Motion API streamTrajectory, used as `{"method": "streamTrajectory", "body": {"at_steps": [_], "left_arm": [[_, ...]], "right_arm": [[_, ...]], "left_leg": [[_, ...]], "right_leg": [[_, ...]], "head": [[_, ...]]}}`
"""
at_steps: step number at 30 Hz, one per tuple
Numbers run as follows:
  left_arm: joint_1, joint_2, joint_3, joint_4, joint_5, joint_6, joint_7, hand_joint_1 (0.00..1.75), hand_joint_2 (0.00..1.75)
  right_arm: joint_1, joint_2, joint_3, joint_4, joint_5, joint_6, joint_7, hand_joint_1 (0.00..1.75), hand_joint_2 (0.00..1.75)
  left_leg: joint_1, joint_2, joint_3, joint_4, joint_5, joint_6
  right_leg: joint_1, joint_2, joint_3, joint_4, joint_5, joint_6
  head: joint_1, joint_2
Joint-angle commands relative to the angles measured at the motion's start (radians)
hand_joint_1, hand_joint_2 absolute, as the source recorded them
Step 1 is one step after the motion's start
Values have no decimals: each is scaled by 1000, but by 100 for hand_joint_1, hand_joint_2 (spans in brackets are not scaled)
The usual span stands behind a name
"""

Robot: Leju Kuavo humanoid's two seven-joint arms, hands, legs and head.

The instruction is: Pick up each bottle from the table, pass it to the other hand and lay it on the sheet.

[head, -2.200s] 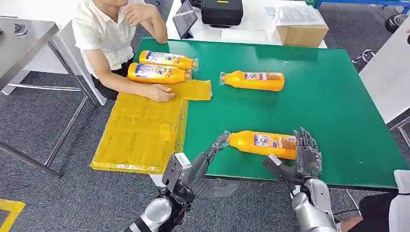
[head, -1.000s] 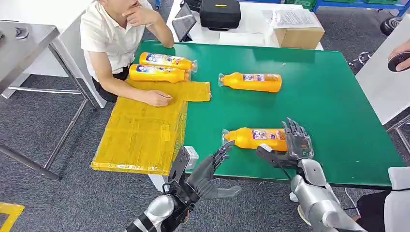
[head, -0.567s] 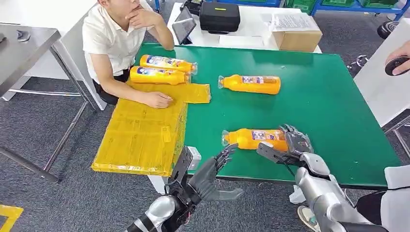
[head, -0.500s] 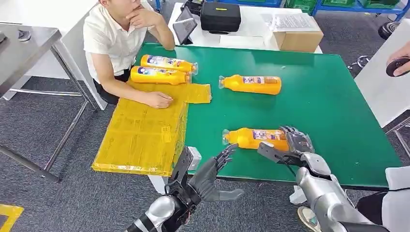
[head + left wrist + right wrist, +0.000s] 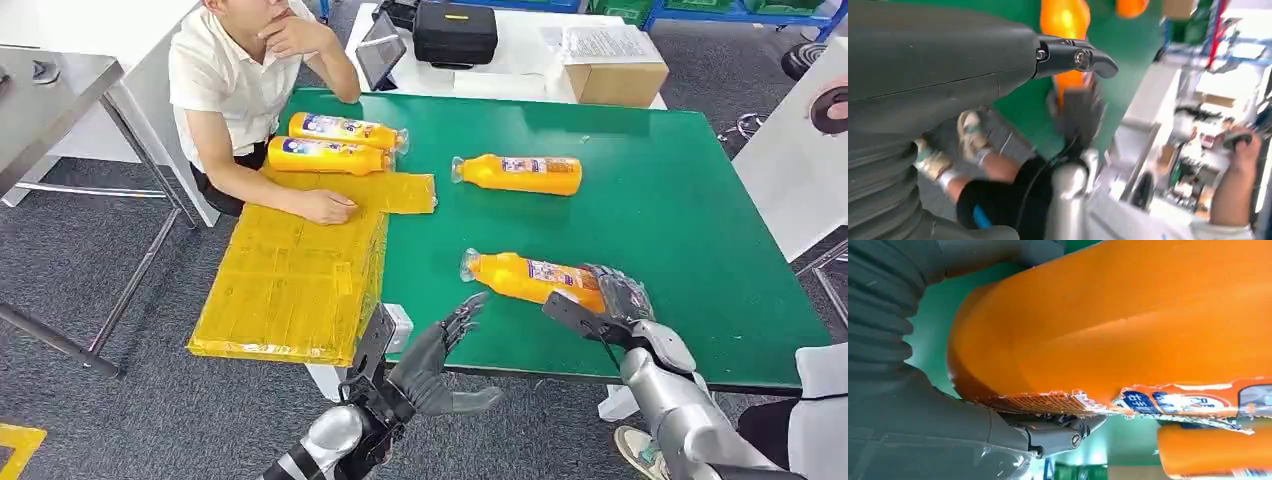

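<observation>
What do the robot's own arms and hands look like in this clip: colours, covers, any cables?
Both arms are silver metal with rounded joint housings. The left hand has a grey palm and thumb with darker segmented fingers; a black block with a white-topped module sits at its wrist. The right hand has dark, partly translucent fingers and a thin black cable. Wrist views show grey ribbed covers.

Four orange bottles [image 5: 531,280] are showing blue, white and red labels, and the table [image 5: 690,210] under them is showing plain green. The sheet [image 5: 290,270] is glowing translucent yellow with faint square creases, beside a person's white shirt [image 5: 215,75]. The hands [image 5: 440,345] are showing dark grey over silver arms [image 5: 680,420].
</observation>
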Motion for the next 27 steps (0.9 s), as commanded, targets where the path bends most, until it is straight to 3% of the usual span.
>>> {"method": "streamTrajectory", "body": {"at_steps": [1, 4, 7, 12, 18, 20, 27], "left_arm": [[-6, 31, 20, 7, -40, 47, -62, 0, 175], [36, 25, 80, -20, -87, 131, -161, 0, 175], [127, 34, 195, -58, -90, 222, -225, 0, 175], [235, 48, 283, -107, 54, 145, -201, 0, 175], [234, 95, 218, -109, 140, 7, -135, 0, 175], [221, 84, 214, -103, 125, 4, -132, 0, 175], [197, 76, 180, -143, 38, -33, -129, 0, 175]], "right_arm": [[131, 87, -114, 30, -134, 33, -80, 175, 175], [151, 98, -131, -16, -209, -31, -123, 175, 175], [207, 137, -172, -140, -384, -50, -218, 175, 175], [354, 176, -95, -463, -600, -44, -213, 175, 175], [463, 222, 96, -763, -746, 63, -195, 175, 175], [474, 232, 149, -802, -753, 56, -160, 175, 175], [449, 243, 293, -708, -759, 73, -97, 175, 175]], "left_leg": [[2, 1, 2, -2, 0, -2], [3, 0, 1, -1, 1, -2], [3, 2, 2, -3, 1, -3], [2, 3, 0, -3, 0, -3], [2, 1, -10, -1, -1, -4], [2, 2, -18, -1, 0, -3], [2, -2, -20, 0, 0, -3]], "right_leg": [[2, 1, 2, -2, 0, -2], [2, 0, 0, -2, 0, -2], [3, 2, 0, -3, 1, -3], [2, 3, -1, -2, -1, -3], [2, 2, -10, 1, -3, -4], [2, 3, -17, 1, -1, -3], [2, 0, -18, 2, -3, -4]], "head": [[0, 0], [0, 0], [0, 0], [0, 0], [0, 0], [0, 0], [0, 0]]}}
